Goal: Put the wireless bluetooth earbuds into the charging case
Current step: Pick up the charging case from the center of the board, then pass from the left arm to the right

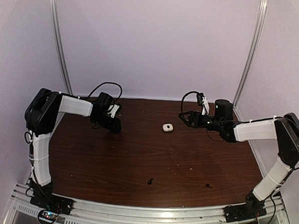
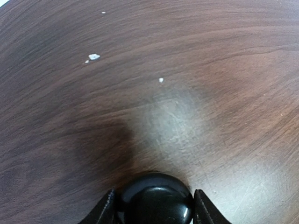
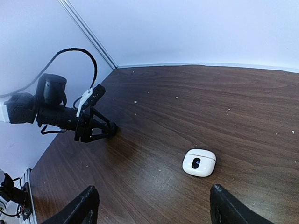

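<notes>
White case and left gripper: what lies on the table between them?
Nothing lies there. Between the white case and the left gripper the table is bare wood, as the top and right wrist views show.

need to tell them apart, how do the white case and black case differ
The white case lies untouched; the black case sits between the left hand's fingers. The white case shows a dark window; the black case's visible part is plain. Both are rounded.

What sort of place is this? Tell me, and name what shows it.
Probably a robotics test booth, not a home or shop: plain white walls close in one dark wooden table, and the left arm and right arm are bolted to a metal rail at its near edge.
</notes>
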You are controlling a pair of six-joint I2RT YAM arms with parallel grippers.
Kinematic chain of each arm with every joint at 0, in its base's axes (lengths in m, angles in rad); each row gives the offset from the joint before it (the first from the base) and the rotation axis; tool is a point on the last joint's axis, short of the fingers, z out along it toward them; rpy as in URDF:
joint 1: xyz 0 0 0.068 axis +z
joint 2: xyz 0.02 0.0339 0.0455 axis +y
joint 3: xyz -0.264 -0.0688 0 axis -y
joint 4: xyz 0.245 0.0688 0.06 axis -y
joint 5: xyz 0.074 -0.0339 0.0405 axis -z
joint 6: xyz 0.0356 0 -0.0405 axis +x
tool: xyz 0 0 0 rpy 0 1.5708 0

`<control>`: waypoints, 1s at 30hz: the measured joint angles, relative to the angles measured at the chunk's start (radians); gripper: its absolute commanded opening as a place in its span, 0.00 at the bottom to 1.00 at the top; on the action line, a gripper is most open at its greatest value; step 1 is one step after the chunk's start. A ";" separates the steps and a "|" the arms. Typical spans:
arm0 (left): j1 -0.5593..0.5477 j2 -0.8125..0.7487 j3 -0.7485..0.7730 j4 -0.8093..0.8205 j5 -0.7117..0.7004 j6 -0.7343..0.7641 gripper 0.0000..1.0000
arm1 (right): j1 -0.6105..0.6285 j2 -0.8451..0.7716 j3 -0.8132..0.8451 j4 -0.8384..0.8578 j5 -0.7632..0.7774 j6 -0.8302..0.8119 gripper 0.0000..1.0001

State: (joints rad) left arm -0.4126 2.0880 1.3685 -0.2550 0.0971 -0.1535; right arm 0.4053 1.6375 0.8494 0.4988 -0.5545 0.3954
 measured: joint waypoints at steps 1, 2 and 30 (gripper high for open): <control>-0.004 -0.001 0.000 0.000 0.000 0.004 0.37 | 0.000 -0.002 -0.004 0.000 -0.002 0.001 0.81; -0.012 -0.003 -0.003 0.004 -0.001 0.008 0.36 | 0.000 -0.008 -0.011 0.000 -0.006 0.005 0.81; -0.588 -0.433 -0.427 0.564 -0.154 0.304 0.32 | 0.216 -0.064 -0.239 0.203 -0.159 0.303 0.65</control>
State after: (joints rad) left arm -1.0008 1.6554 0.9417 0.3092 -0.0570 0.1501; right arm 0.6216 1.5730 0.6106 0.7013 -0.7139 0.6987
